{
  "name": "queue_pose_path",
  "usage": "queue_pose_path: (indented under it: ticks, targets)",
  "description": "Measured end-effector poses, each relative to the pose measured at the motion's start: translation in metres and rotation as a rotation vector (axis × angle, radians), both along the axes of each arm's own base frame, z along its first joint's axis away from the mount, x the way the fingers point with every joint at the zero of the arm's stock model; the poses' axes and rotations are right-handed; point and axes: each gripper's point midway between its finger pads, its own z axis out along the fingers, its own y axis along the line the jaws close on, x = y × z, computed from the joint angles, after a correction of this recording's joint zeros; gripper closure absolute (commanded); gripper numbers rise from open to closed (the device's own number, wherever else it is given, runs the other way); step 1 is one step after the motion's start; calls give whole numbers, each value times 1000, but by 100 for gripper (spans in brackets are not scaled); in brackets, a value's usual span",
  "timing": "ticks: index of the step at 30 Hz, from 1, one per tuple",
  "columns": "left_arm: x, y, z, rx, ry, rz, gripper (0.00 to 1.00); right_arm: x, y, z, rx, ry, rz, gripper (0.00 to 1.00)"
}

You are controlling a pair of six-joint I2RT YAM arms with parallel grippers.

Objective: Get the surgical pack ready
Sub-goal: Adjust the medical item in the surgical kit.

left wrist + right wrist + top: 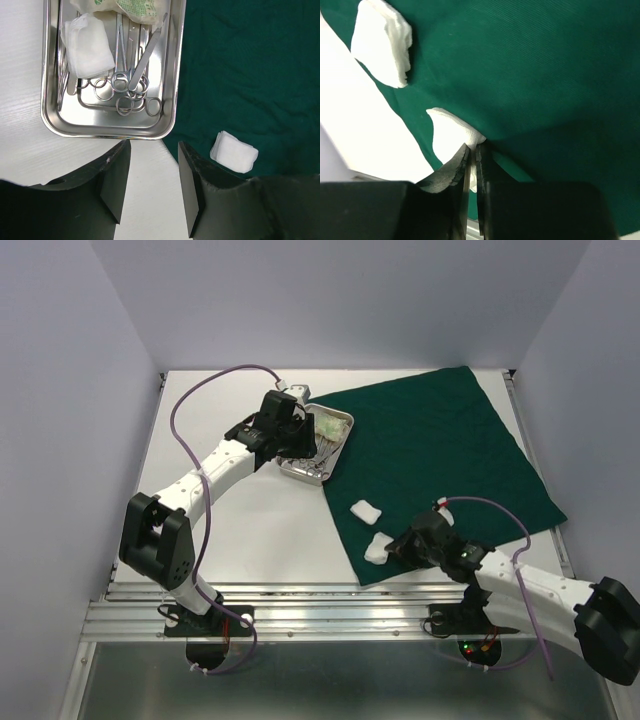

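Observation:
The dark green drape (440,455) lies spread on the right half of the table. At its left edge sits the steel tray (341,445), holding the forceps (122,80), one gauze pad (87,45) and the pale packet (127,6). My left gripper (152,147) hangs open over bare table just short of the tray's near end, nothing between its fingers. On the drape's near corner rest two more gauze pads (365,510). My right gripper (473,147) is shut on the nearer gauze pad (449,135), pinching its edge right at the drape; the other gauze pad (382,42) lies beyond.
White table (260,530) stretches left of the drape. Grey walls close in three sides. A metal rail (320,615) runs along the near edge by the arm bases. Purple cables loop over both arms.

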Motion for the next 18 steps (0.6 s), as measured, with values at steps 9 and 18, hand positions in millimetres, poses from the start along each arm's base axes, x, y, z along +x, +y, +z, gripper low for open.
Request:
queue_pose_path:
  ticks: [9, 18]
  targets:
    - [0, 0, 0, 2, -1, -3, 46, 6, -14, 15, -206, -39, 103, 98]
    - [0, 0, 0, 2, -2, -8, 46, 10, -26, 8, -399, -18, 222, 88]
